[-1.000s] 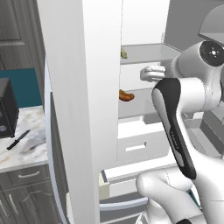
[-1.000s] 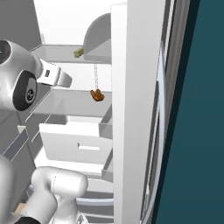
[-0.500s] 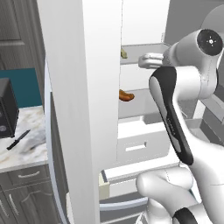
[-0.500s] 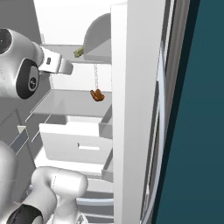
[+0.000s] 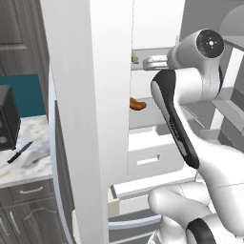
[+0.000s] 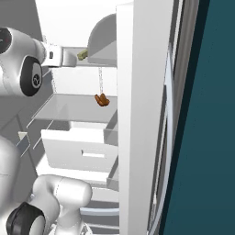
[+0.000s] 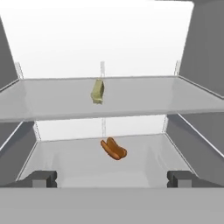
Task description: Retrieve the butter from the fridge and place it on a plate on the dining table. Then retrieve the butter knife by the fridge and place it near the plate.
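The fridge (image 5: pixel 90 95) stands open, showing its white interior. The butter (image 7: pixel 97 91), a small pale olive stick, lies on the upper glass shelf (image 7: pixel 52 105). It is also visible at the shelf's front in the base views (image 5: pixel 135 58) (image 6: pixel 82 54). My gripper (image 7: pixel 111 179) is open, level with that shelf and a short way in front of the butter, touching nothing. From the sides, the gripper (image 5: pixel 147 61) (image 6: pixel 75 56) points into the fridge at the butter. The black butter knife (image 5: pixel 19 152) lies on the marbled counter left of the fridge. The plate and the dining table are out of view.
An orange-brown sausage (image 7: pixel 113 149) (image 5: pixel 137 104) (image 6: pixel 101 99) lies on the shelf below the butter. White drawers (image 6: pixel 87 153) sit under it. The open fridge doors (image 6: pixel 142 114) flank the arm. A black appliance (image 5: pixel 7 124) stands on the counter by the knife.
The arm has risen, and the hand has moved from just below the upper shelf up to its height and closer to the butter. The jaws have stayed open.
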Controlling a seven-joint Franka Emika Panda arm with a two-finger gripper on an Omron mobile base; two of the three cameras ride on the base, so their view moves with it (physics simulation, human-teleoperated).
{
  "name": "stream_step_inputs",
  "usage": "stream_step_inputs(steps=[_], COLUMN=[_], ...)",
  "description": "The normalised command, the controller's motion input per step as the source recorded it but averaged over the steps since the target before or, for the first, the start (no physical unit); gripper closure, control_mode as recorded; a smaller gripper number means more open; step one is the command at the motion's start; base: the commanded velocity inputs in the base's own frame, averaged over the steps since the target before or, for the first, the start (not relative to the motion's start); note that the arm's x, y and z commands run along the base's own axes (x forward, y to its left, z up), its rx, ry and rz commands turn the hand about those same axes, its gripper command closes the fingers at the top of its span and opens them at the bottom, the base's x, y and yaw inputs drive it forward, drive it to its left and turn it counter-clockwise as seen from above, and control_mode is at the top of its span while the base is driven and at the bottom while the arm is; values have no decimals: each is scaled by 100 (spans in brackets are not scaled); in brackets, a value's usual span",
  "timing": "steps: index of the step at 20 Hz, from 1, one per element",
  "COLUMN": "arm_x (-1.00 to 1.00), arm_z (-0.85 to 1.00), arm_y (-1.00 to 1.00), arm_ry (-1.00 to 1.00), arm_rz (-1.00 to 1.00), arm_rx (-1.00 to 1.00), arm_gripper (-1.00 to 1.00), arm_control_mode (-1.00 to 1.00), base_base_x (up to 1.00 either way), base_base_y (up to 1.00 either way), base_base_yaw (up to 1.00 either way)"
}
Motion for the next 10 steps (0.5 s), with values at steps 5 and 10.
stream_step_inputs(steps=[5, 10], arm_x=[32, 16], arm_z=[24, -4], arm_y=[21, 1], arm_ry=[4, 1], arm_rz=[4, 0], arm_rx=[-11, 0], arm_gripper=[-100, -100], arm_control_mode=[-100, -100], base_base_x=[0, 0], base_base_y=[0, 0], base_base_yaw=[0, 0])
